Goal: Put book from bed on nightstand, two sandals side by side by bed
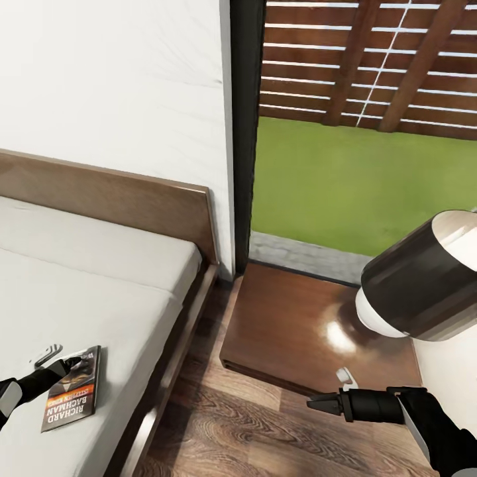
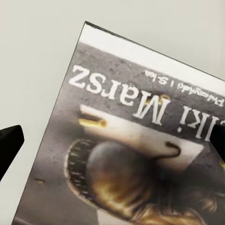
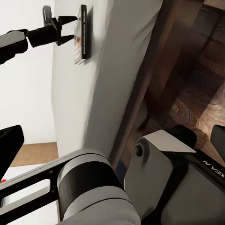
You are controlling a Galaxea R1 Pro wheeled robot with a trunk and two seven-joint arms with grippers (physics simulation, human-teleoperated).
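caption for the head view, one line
Left gripper open at the book on the bed, nightstand alongside.

**Robot body: black, grey and white**

The left gripper [image 1: 71, 364] has slim black tapered fingers on a black wrist with a white cuff. The right gripper [image 1: 311, 402] is black, cone-tipped, beside the nightstand [image 1: 285, 324]. The right arm [image 1: 424, 278] is black and grey, with joints.

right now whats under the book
The book lies flat on the bed, on its off-white mattress. The left gripper is at its edge. Whatever lies beneath the cover is hidden.
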